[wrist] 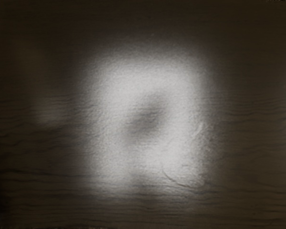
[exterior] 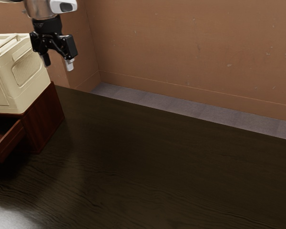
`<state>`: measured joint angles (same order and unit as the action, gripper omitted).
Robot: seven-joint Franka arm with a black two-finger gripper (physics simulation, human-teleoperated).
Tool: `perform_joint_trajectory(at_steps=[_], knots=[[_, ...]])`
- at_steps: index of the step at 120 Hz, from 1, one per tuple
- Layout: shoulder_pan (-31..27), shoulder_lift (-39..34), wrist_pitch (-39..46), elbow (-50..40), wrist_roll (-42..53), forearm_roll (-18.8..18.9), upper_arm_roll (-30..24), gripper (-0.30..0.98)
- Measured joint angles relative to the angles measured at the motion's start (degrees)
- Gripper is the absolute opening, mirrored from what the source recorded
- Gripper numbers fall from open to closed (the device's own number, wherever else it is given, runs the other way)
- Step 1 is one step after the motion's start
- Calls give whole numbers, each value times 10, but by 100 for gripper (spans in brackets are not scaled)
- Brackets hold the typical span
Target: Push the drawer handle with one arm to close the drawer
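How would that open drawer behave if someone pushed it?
The drawer has straight, wooden-looking walls, so it would probably move as one stiff piece. The cabinet around it should guide it inward. The cream box on top may help keep the cabinet from tipping.

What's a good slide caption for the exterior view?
Gripper open and aloft; cream crate atop a red-brown cabinet whose drawer stands open.

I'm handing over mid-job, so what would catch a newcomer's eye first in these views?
Probably the cream box at the exterior view's left, sitting on a reddish cabinet whose drawer stands open. Next, the black gripper, open in the air. In the wrist view, a bright patch glares on the dark table.
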<state>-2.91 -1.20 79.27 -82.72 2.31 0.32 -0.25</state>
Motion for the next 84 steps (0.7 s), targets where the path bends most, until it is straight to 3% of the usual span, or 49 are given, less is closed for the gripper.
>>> perform_joint_trajectory(at_steps=[32,41,49,57,72,84], knots=[[-2,3,-2,6,-17,0,0,69],[-3,1,-20,76,-22,-4,-1,69],[-4,-43,-45,99,-33,-22,-3,69],[1,-75,-83,101,-45,-14,-5,69],[-54,-199,-126,-29,-78,-5,-24,69],[-134,-361,-113,-231,-104,-2,-36,69]])
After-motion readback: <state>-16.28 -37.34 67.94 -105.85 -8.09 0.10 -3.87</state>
